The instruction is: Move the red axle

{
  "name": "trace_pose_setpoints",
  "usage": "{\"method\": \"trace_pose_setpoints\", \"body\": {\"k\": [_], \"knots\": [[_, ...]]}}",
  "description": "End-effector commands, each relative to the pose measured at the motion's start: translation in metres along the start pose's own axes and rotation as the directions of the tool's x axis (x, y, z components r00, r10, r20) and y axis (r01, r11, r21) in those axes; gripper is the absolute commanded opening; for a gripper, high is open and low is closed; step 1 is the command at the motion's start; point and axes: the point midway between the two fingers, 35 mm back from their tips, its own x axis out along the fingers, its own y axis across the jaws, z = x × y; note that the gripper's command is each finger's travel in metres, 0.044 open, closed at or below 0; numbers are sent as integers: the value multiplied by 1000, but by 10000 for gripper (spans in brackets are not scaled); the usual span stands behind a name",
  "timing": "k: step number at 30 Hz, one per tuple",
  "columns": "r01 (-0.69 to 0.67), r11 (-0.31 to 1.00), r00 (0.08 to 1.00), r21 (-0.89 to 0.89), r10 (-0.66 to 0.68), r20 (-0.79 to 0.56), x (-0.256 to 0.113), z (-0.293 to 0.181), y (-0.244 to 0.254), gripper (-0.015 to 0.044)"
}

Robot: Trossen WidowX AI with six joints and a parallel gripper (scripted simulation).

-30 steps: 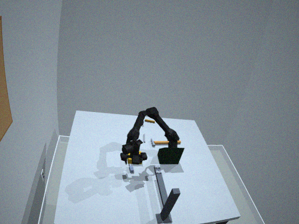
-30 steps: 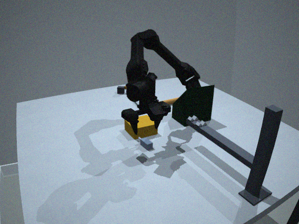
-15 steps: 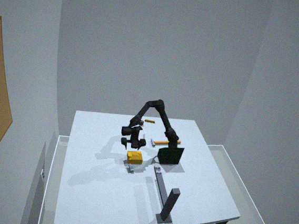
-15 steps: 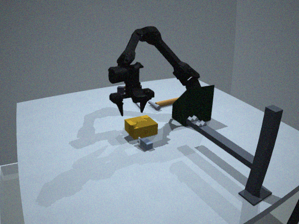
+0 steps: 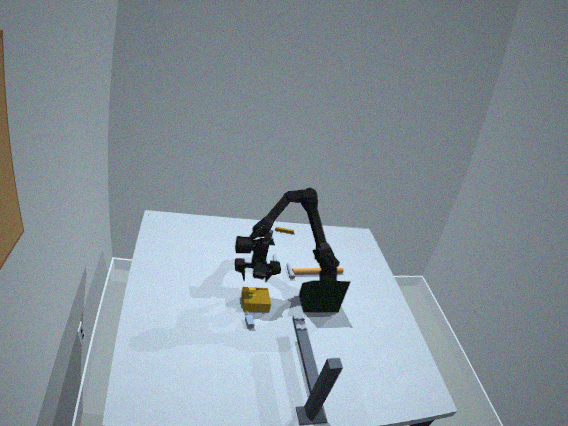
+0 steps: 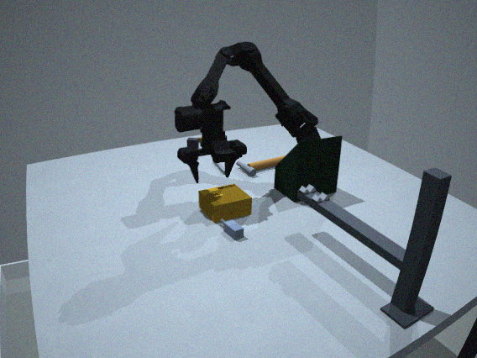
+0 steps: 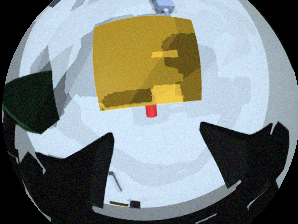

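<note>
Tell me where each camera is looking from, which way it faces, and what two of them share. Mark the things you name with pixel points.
Top: high up, facing down across the table (image 5: 165, 260); whole arm shows.
Exterior: lower, beyond the post (image 5: 322, 387) (image 6: 421, 244), facing the arm across the table; arm and tool (image 5: 260, 277) (image 6: 212, 180) (image 7: 157, 132) show.
Wrist: on the arm, facing the yellow block (image 5: 256, 301) (image 6: 231, 203) (image 7: 135, 60); only fingers show.
Top and exterior share the hammer (image 5: 315, 271) (image 6: 265, 163).
</note>
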Motion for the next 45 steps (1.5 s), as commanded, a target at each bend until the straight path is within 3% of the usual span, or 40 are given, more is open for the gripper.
{"method": "trace_pose_setpoints", "body": {"k": [1, 31, 45], "knots": [[-7, 1000, 1000, -4, 7, -4, 8, -1, 2, 440], [-8, 1000, 1000, -4, 8, -7, 45, -2, 3, 440], [-5, 1000, 1000, -1, 5, -4, 43, -1, 3, 72]]}}
